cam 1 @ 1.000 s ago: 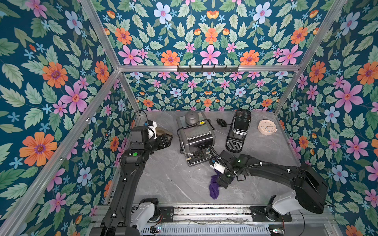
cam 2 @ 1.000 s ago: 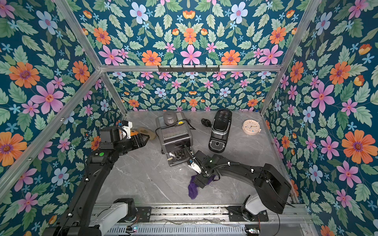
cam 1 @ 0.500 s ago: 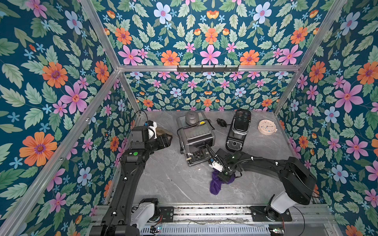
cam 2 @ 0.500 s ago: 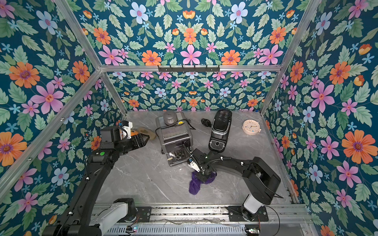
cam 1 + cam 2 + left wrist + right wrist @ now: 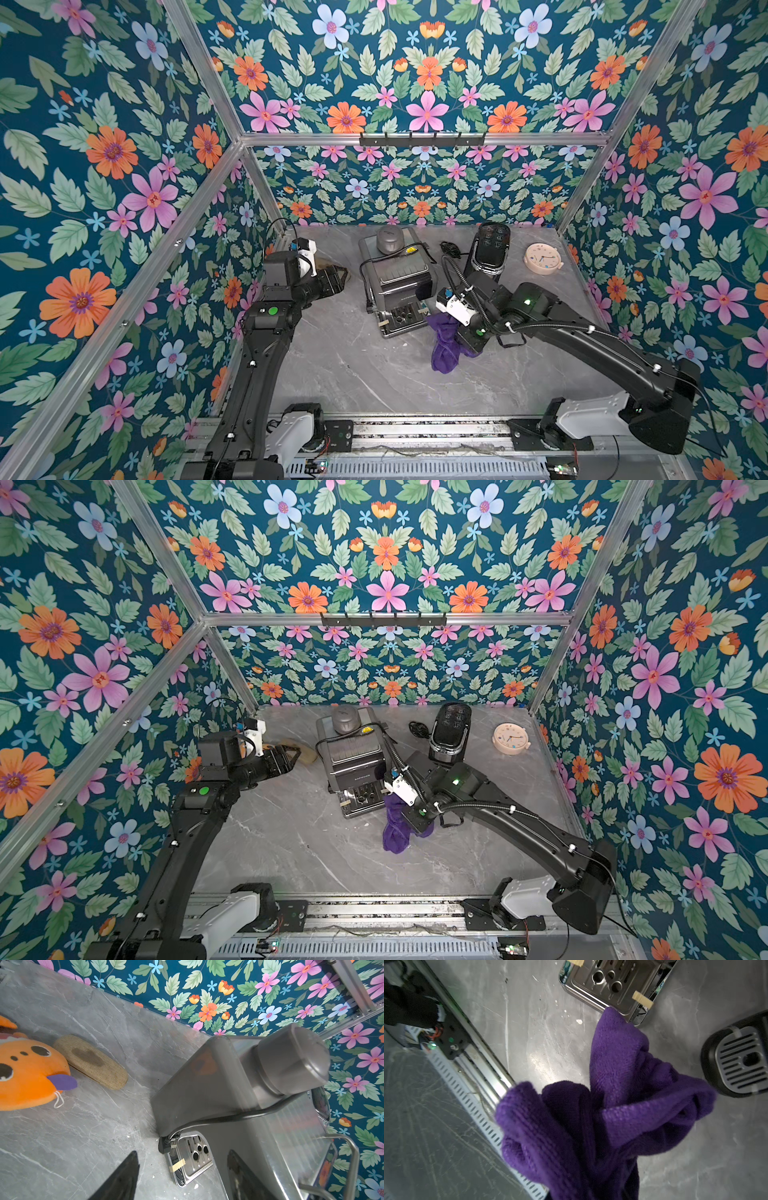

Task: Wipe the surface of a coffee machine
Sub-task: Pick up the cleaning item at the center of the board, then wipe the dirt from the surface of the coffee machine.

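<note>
- The bench [image 5: 332, 374], a grey marbled slab, carried every item but the purple cloth, which the right tool held up off it.
- The steel coffee machine [image 5: 399, 278] stood upright at the centre rear of the bench. A grey domed cap sat on its back section, and a black power cord [image 5: 228, 1118] lay across its top. Its chrome drip tray [image 5: 610, 982] faced the front rail.
- A black pod machine [image 5: 488, 249] stood upright just to the right of the steel unit, apart from it.
- An orange plush toy [image 5: 27, 1072] lay near the left wall.
- The purple cloth [image 5: 446, 345] hung bunched just in front of the drip tray's right corner. In the right wrist view one fold [image 5: 612, 1022] overlapped that corner; whether it touched could not be told.
- A round beige clock [image 5: 542, 258] lay flat at the right rear.
- A woven tan pad [image 5: 91, 1061] lay just beside the plush toy.
- The right tool [image 5: 461, 338] was clenched on the purple cloth, with its fingers hidden in the fabric.
- The left tool [image 5: 340, 274] hovered left of the steel coffee machine, apart from it. Its fingers [image 5: 124, 1178] were spread and held nothing.
</note>
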`<state>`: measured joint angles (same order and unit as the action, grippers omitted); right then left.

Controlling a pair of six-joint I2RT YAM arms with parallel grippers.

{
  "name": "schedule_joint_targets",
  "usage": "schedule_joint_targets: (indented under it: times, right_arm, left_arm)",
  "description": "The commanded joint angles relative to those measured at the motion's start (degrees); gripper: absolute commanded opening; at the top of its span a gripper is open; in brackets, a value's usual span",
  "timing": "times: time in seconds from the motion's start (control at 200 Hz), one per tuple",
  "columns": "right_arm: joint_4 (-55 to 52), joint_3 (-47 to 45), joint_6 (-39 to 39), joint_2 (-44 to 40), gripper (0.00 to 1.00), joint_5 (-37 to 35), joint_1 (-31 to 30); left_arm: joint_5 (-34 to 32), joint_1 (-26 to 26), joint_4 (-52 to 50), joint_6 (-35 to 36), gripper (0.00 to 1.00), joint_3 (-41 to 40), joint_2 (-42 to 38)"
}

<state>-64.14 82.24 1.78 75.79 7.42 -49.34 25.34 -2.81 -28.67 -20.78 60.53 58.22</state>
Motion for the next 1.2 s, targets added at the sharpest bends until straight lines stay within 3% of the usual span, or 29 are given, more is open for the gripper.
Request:
schedule_joint_targets:
  times: [0.0,0.185,0.265,0.395,0.705,0.8,0.975,1.195]
  right_arm:
    - [-6.1,8.1,4.2,-0.2,0.03,1.5,-0.1]
    - [-5.1,26.6,4.0,5.3,0.02,7.5,-0.1]
    - [-3.1,33.3,4.6,9.5,0.00,3.8,-0.1]
    - [-2.1,45.0,1.5,19.8,0.00,0.8,0.0]
    - [-3.5,74.3,-0.8,45.6,0.00,5.2,-0.8]
    - [0.1,74.9,-1.3,48.6,0.00,3.8,-1.6]
    - [11.3,69.1,-1.5,49.3,0.00,-5.2,-2.9]
    - [18.8,72.5,0.4,54.9,0.00,-16.3,-3.7]
  left_arm:
    - [0.5,0.0,1.7,1.2,0.66,1.0,-0.4]
    - [1.2,0.0,4.2,1.8,0.66,0.6,-2.4]
    - [0.6,0.0,4.9,1.9,0.65,0.1,-3.3]
    - [-1.6,0.0,5.4,1.2,0.64,-0.8,-4.3]
    - [-4.2,0.1,4.1,1.7,0.63,-0.7,-5.6]
    - [-5.2,0.0,3.9,2.0,0.62,-1.0,-6.1]
    - [-6.1,0.0,4.3,2.0,0.62,-2.1,-6.5]
    - [-7.4,0.0,5.1,1.5,0.62,-2.3,-6.0]
